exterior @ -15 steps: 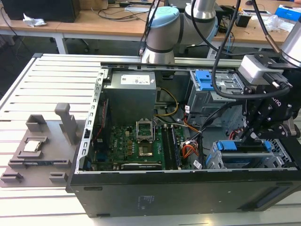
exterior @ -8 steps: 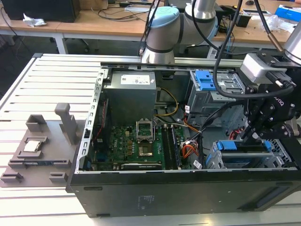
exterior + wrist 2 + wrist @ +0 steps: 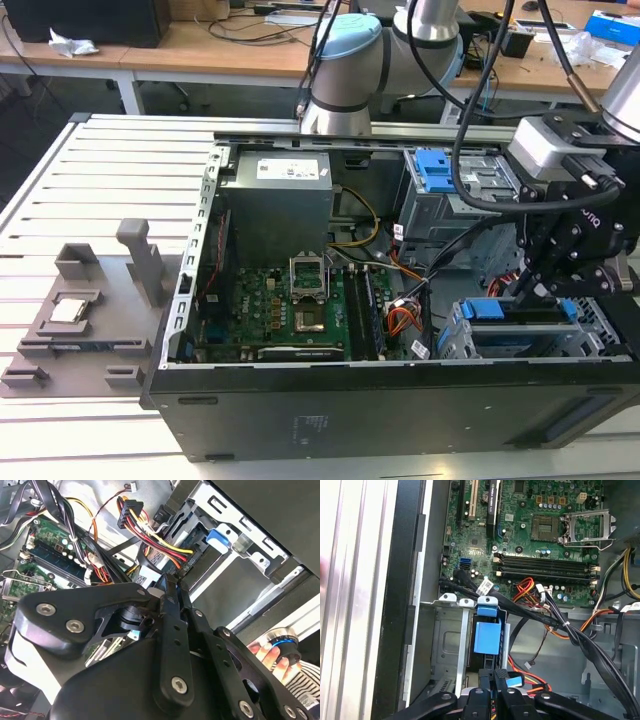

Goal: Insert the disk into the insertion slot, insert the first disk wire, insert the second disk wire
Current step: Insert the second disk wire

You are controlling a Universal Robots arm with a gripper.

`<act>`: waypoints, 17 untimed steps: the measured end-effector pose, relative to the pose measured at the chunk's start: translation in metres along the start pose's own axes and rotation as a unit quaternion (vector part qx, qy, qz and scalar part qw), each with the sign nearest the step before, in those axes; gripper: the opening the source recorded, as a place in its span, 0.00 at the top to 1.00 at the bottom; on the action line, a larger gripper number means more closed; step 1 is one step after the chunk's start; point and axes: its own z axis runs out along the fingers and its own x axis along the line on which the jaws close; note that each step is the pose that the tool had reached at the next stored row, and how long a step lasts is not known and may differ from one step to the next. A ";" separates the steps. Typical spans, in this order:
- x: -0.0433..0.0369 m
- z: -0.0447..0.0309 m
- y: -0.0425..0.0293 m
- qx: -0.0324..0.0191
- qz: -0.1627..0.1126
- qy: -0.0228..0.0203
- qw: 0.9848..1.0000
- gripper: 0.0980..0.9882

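The open computer case (image 3: 300, 420) lies on its side at the front of a white slatted table (image 3: 90, 190), its black wall toward the camera in the exterior view. Inside on the exterior view's right, the disk (image 3: 520, 312), in its blue carrier, sits in the insertion slot (image 3: 455, 340), the low grey cage at the near corner. The black gripper (image 3: 530, 288) hangs directly over the disk's blue edge; in both wrist views its fingers (image 3: 500, 680) are pressed together with no gap, and the first wrist view shows a small blue piece at the tips, though whether it is pinched cannot be told. Coloured wires with a black plug (image 3: 127, 511) run just beside the cage.

On the exterior view's left of the case, a grey fixture plate (image 3: 80, 320) rests on the table. Deeper in the case lie the green motherboard (image 3: 290, 310) and the grey power supply (image 3: 275, 205), with a taller bay with a blue tab (image 3: 435, 170) behind. Beyond stands the arm's base (image 3: 345, 75), then wooden desks (image 3: 200, 45). A person's fingers (image 3: 267, 655) hold a knob in the second wrist view.
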 end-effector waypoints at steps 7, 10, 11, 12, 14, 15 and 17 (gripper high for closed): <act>0.0005 -0.0080 0.0007 0.001 -0.001 -0.007 1.000 0.94; 0.0008 -0.0066 0.0007 0.001 -0.001 -0.010 1.000 0.94; 0.0010 -0.0050 0.0006 0.001 -0.001 -0.010 1.000 0.94; 0.0011 -0.0045 0.0005 0.001 -0.001 -0.011 1.000 0.94; 0.0013 -0.0039 0.0005 0.001 -0.001 -0.011 1.000 0.94; 0.0013 -0.0037 0.0004 0.001 -0.001 -0.011 1.000 0.94; 0.0016 -0.0027 -0.0001 0.001 -0.001 -0.011 1.000 0.94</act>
